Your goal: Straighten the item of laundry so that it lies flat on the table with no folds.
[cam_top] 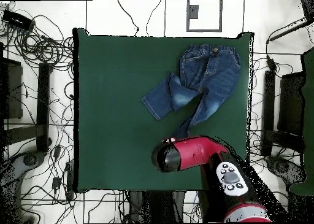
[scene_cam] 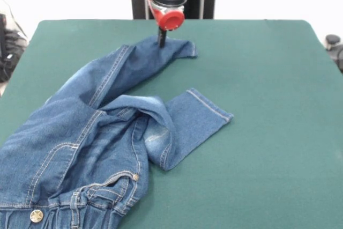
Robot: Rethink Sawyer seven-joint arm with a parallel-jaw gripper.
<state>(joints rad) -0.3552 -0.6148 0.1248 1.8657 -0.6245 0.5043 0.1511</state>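
Note:
The blue jeans [scene_cam: 102, 132] lie crumpled on the green table [scene_cam: 268, 79], with the waistband and button at the front left edge. One leg is folded across the body, its hem pointing right. The other leg stretches to the far side. My gripper [scene_cam: 161, 39] comes down from above onto that far leg's hem, and its black fingers look closed together on the cloth. In the overhead view the jeans [cam_top: 208, 77] lie in the upper right part of the table [cam_top: 116, 99]. The red arm [cam_top: 190, 154] hides the gripper and the leg's end.
Cables and dark equipment lie on the floor around the table [cam_top: 37, 80]. The robot's pedestal [scene_cam: 171, 4] stands behind the table's far edge. A dark object [scene_cam: 333, 44] sits off the table's right edge.

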